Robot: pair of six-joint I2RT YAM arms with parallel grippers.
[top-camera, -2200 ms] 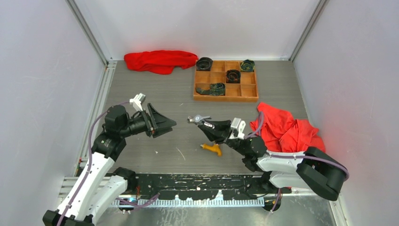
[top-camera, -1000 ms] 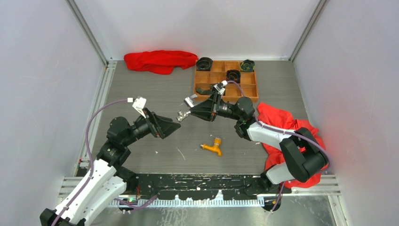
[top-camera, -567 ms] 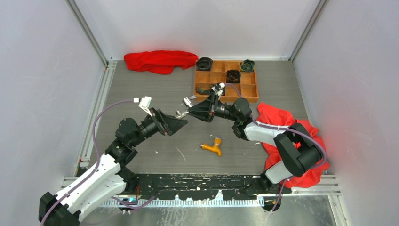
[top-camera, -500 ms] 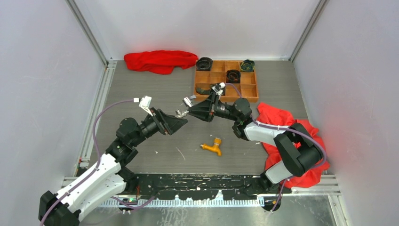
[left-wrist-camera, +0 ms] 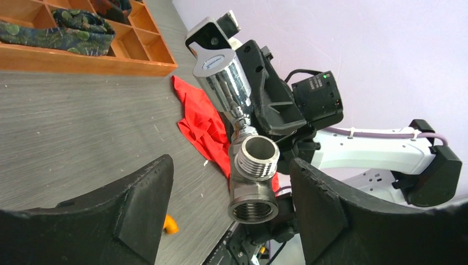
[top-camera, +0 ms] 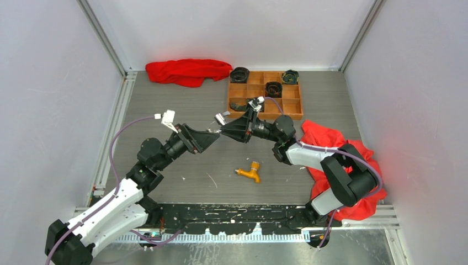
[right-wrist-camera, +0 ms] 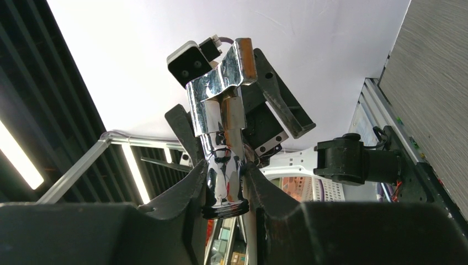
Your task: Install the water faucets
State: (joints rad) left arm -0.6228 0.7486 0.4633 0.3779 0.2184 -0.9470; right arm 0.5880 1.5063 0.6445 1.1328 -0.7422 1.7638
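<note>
Shiny silver metal faucet (left-wrist-camera: 238,118), clenched by right gripper (right-wrist-camera: 225,187), left gripper (left-wrist-camera: 228,171) jaws parted around it (orange-yellow bent-spout faucet (top-camera: 249,173) lying apart)

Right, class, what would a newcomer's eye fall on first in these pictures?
The silver faucet, held in mid-air by the right gripper, with the left gripper open either side of it. Then the orange faucet lying on the table near the arms, and the red cloths, one at the back left, one on the right.
</note>
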